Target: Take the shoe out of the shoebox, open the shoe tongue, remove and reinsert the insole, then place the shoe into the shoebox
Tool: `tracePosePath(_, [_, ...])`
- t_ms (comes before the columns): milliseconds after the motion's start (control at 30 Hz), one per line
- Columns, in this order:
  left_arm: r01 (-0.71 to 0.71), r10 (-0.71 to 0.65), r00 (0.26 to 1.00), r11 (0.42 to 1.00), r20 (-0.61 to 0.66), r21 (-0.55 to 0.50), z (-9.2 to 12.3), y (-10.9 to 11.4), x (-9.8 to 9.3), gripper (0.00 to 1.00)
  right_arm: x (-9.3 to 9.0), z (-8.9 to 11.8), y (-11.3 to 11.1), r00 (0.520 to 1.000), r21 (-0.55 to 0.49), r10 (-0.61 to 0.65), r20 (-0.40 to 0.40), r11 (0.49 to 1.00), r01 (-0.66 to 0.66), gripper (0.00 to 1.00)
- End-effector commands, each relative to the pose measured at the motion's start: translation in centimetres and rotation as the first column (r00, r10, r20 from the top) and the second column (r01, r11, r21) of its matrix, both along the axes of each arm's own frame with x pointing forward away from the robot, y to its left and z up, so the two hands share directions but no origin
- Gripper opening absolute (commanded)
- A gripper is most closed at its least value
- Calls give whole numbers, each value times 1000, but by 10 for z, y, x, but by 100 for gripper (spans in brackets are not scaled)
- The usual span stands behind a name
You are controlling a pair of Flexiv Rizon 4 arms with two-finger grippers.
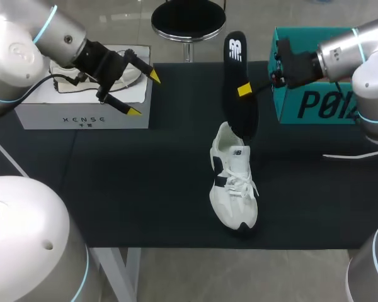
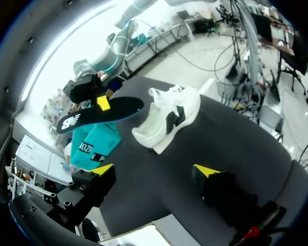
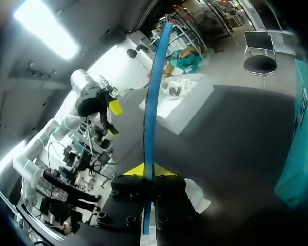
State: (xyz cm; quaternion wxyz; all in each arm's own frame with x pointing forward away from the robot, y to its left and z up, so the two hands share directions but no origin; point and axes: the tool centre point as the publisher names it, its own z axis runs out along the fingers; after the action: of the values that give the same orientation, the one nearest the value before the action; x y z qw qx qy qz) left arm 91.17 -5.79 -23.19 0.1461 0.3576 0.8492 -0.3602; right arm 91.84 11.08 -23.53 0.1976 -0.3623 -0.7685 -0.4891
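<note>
Bare mat [image 1: 132, 189] lies open on both sides of the shoe [image 1: 234, 192]. The insole [image 1: 239, 107], pinched by the right gripper [image 1: 244, 90], hangs over its heel and blocks that side. The white box [image 1: 82, 116] and teal box [image 1: 309, 107] wall the far corners; the left gripper [image 1: 144, 94] hovers beside the white box.

The white shoe [image 1: 234, 189] stands upright in the middle of the table [image 1: 145, 189]. The black insole [image 1: 242, 116] is held roughly flat above its heel opening. The open white shoebox [image 1: 82, 116] sits far left.
</note>
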Motion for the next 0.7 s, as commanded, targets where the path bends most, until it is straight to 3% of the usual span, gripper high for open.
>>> tracePosePath(33, [-1, 1, 1000, 1000, 1, 4, 0, 0, 0, 100, -7, -8, 6, 1000, -5, -27, 8, 1000, 27, 0])
tracePosePath(700, [-1, 1, 1000, 1000, 1, 4, 0, 0, 0, 100, -19, -39, 28, 999, -25, -48, 1, 999, 48, 0])
